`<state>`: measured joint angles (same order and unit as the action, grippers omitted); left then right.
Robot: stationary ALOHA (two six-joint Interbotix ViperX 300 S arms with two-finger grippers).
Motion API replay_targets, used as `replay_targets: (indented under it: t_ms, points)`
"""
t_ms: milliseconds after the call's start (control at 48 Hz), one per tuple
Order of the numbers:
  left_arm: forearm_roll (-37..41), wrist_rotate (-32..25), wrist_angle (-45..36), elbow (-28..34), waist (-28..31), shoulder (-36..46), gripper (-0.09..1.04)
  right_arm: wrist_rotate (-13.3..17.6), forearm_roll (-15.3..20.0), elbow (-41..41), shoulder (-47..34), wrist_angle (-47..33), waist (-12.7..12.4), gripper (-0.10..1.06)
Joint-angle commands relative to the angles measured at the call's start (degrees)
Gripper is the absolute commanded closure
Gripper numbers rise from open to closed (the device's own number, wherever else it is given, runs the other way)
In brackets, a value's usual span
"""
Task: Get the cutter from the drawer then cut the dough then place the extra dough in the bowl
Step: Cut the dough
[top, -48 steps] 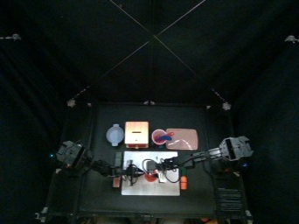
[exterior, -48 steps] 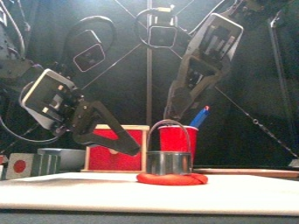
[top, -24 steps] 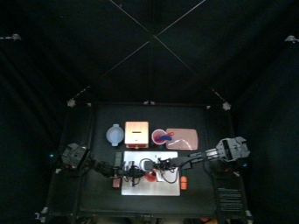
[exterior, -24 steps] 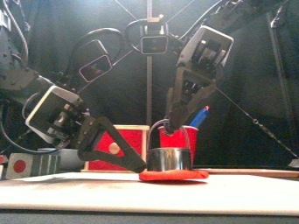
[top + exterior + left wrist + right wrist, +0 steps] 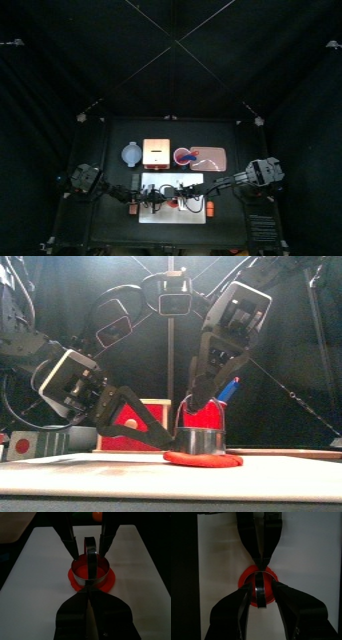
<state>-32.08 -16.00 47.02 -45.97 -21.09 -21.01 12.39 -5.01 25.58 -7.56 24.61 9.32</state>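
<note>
1. On the white cutting board (image 5: pixel 80 471), both arms meet: the left slants in low, the right hangs steeply from above
2. Flat under the metal cutter (image 5: pixel 201 440) lies the red dough (image 5: pixel 203 460), showing all round it
3. Jaws pressed together, the left gripper (image 5: pixel 87 594) touches the cutter's rim; the right gripper (image 5: pixel 201 408) straddles the wire handle (image 5: pixel 90 547), jaws parted

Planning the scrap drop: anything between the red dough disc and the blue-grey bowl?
Yes. The round metal cutter sits on the red dough disc, and the left claw rests beside it, toward the blue-grey bowl.
</note>
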Motion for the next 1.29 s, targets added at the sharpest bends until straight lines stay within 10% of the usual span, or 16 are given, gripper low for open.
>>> replay_targets:
  t_ms: [21, 896, 1292]
  points:
    - [-0.1, 0.0, 0.3, 1.0, 0.1, 0.2, 0.44, 0.2, -0.1, -1.3, 1.1, -0.6, 0.0, 0.21]
    - [-0.7, 0.3, -3.3, 1.4, 0.3, -1.6, 0.44, 0.1, -0.4, -1.3, 1.0, 1.2, 0.4, 0.24]
    - [-0.7, 0.3, -3.3, 1.4, 0.4, -1.7, 0.44, 0.0, -0.5, -1.6, 1.5, 1.5, 0.5, 0.52]
